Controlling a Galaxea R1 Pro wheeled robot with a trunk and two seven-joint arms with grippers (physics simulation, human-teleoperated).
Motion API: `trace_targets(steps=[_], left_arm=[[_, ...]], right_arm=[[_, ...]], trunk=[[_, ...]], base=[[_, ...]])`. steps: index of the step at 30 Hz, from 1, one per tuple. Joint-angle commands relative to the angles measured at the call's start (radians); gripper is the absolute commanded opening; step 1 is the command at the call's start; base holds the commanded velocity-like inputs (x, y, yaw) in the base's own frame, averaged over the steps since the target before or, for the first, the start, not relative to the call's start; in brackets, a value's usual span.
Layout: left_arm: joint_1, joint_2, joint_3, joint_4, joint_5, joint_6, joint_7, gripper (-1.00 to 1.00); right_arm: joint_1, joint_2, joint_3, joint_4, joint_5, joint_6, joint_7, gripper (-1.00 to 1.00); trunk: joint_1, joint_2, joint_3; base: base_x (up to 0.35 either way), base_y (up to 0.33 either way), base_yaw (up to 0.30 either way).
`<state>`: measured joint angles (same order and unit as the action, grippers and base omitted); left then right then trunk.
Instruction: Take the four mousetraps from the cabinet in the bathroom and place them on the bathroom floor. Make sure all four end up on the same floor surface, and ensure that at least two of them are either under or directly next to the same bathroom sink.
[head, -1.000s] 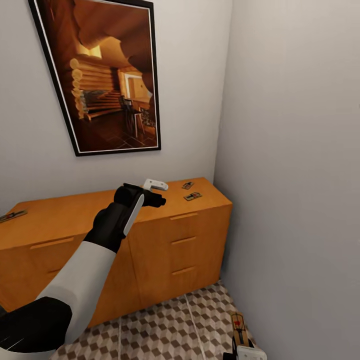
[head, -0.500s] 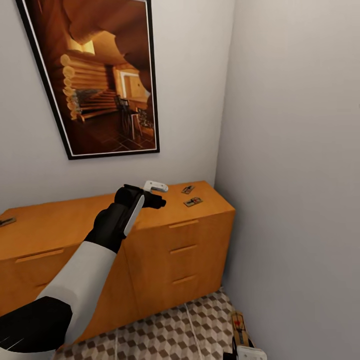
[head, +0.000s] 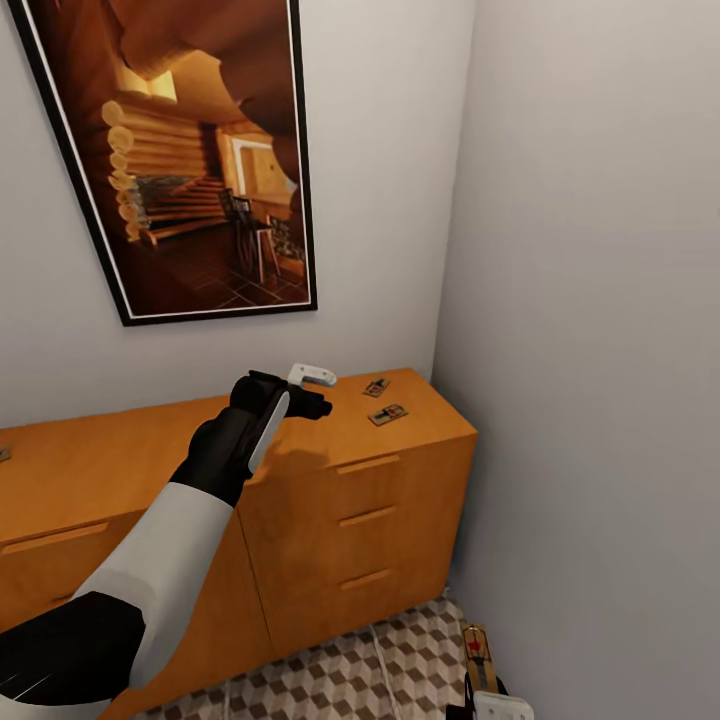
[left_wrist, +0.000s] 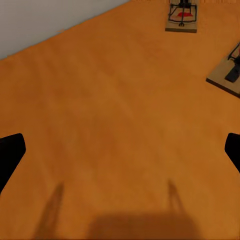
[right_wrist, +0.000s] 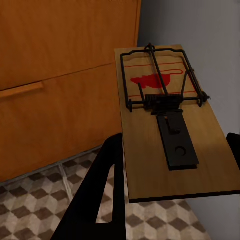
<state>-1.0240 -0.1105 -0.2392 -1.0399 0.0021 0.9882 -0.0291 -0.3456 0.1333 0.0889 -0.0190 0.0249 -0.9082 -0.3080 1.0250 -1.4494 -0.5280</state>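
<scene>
Two mousetraps (head: 377, 387) (head: 388, 413) lie on the right end of the orange-brown cabinet (head: 340, 500). My left gripper (head: 314, 390) hovers open just above the cabinet top, a short way left of them. The left wrist view looks down on the cabinet top (left_wrist: 110, 110), with both mousetraps (left_wrist: 182, 17) (left_wrist: 227, 75) ahead of the open left gripper (left_wrist: 120, 150). Low by the right wall, my right gripper (head: 490, 702) is shut on a third mousetrap (head: 479, 655) held above the cube-patterned bathroom floor (head: 330, 680). In the right wrist view this mousetrap (right_wrist: 170, 130) sits flat between the fingers (right_wrist: 107, 180).
A large framed picture (head: 190, 160) hangs on the wall above the cabinet. The grey right wall (head: 600, 350) meets the cabinet's end in a tight corner. Slim drawer handles (head: 366, 464) line the cabinet front. A narrow strip of floor lies between cabinet and wall.
The whole head view has shifted, so the camera moved: the framed picture slid left and the cabinet looks nearer. Both grippers keep their places in the picture and their states.
</scene>
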Motion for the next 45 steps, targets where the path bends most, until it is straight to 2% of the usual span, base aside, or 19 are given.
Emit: trace_targets(steps=[1, 17, 37, 45], left_arm=[[-0.001, 0.000, 0.000, -0.001, -0.001, 0.003, -0.003, 1.00], [-0.001, 0.000, 0.000, 0.006, -0.001, -0.005, -0.003, 1.00], [-0.001, 0.000, 0.000, 0.015, -0.001, -0.005, -0.003, 1.00], [-0.001, 0.000, 0.000, 0.026, -0.001, -0.006, -0.003, 1.00]], right_arm=[[-0.001, 0.000, 0.008, 0.001, 0.001, -0.001, -0.010, -1.00], [0.000, 0.000, 0.008, 0.001, 0.001, 0.000, -0.010, -1.00], [0.000, 0.001, 0.008, 0.001, 0.001, 0.000, -0.010, -1.00], [-0.001, 0.002, 0.008, 0.001, 0.001, 0.000, -0.011, -1.00]], trunk=[[0.000, -0.001, -0.001], [0.000, -0.001, -0.001], [0.000, -0.001, 0.009], [0.000, -0.001, 0.010]], base=[[0.023, 0.000, 0.000], [0.003, 0.000, -0.009], [0.000, 0.000, -0.154], [0.077, 0.054, -0.045]])
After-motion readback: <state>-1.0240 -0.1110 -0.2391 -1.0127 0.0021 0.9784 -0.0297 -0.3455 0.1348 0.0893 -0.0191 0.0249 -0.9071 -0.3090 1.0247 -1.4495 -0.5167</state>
